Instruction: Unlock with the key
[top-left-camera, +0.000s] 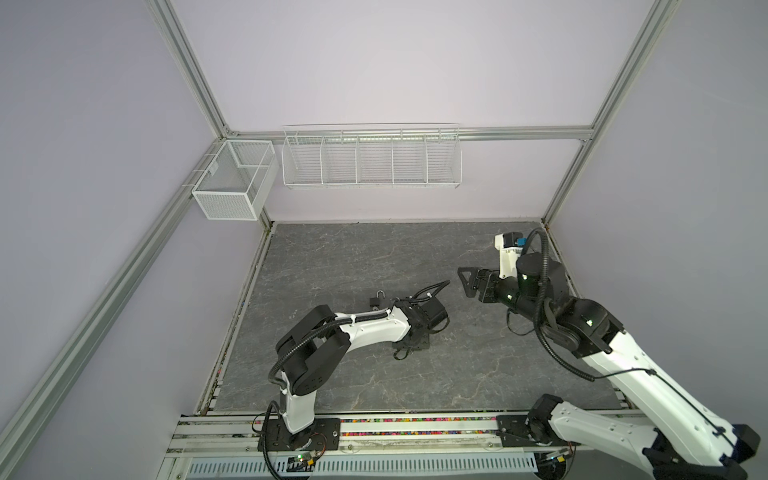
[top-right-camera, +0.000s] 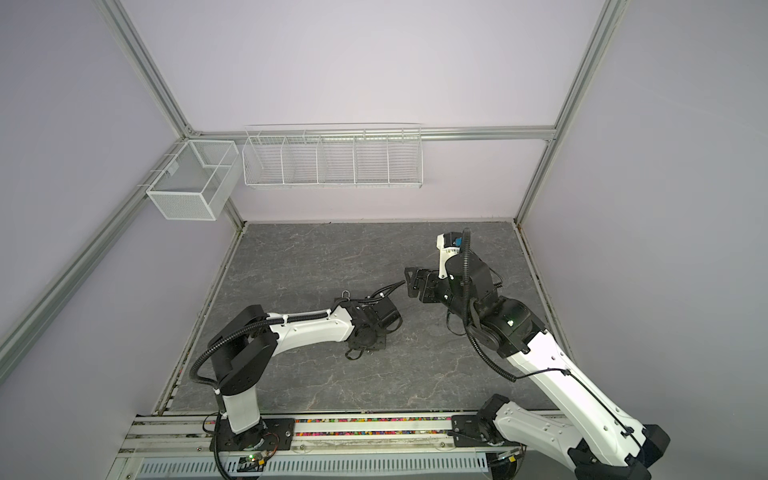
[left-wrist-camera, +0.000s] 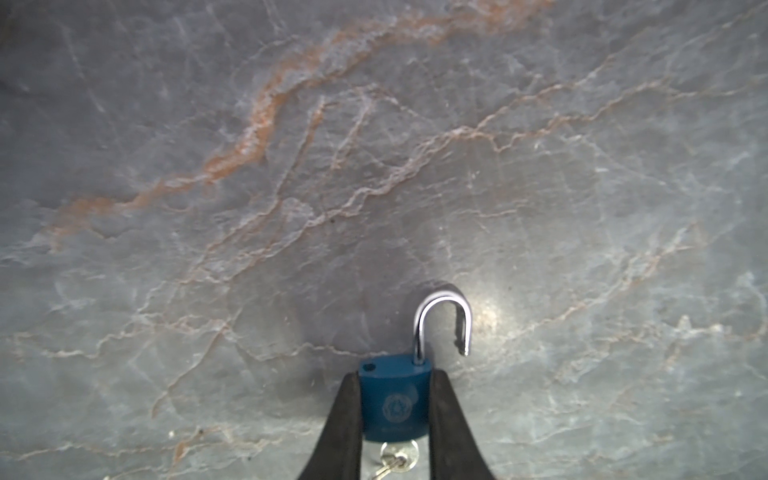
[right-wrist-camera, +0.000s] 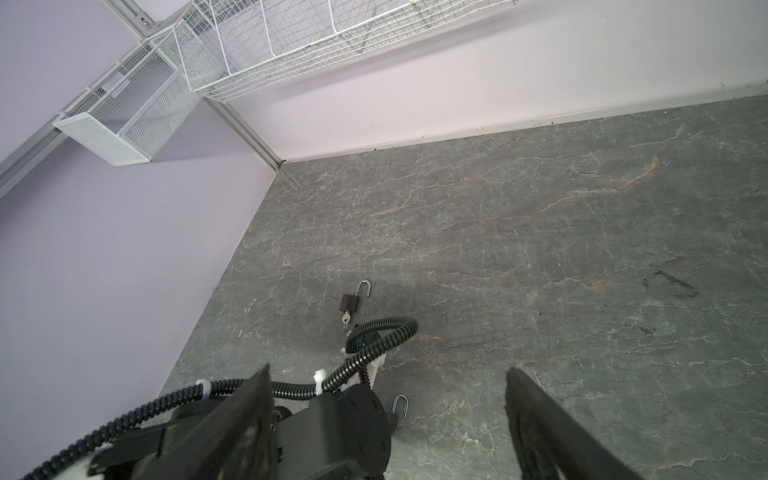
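The left arm (top-left-camera: 374, 328) stretched low with its wrist bent downward and the left claw (left-wrist-camera: 394, 377) pinched narrowly on the blue padlock (left-wrist-camera: 395, 409), while the right arm (top-left-camera: 648, 374) stood folded and raised, the right claw (top-left-camera: 465, 282) spread wide, empty, pointing toward the left arm.

Two padlocks (right-wrist-camera: 350, 302) (left-wrist-camera: 394, 405), two keys (right-wrist-camera: 346, 318) (left-wrist-camera: 400, 456), two wire baskets (top-left-camera: 226, 203) (top-left-camera: 372, 166)

Blue rectangular padlock body (left-wrist-camera: 394, 399) looked matt painted metal; its curved silver shackle (left-wrist-camera: 440, 316) polished, glossy. Grey veined tabletop (left-wrist-camera: 291, 166) appeared stone-like, dull, slightly rough.
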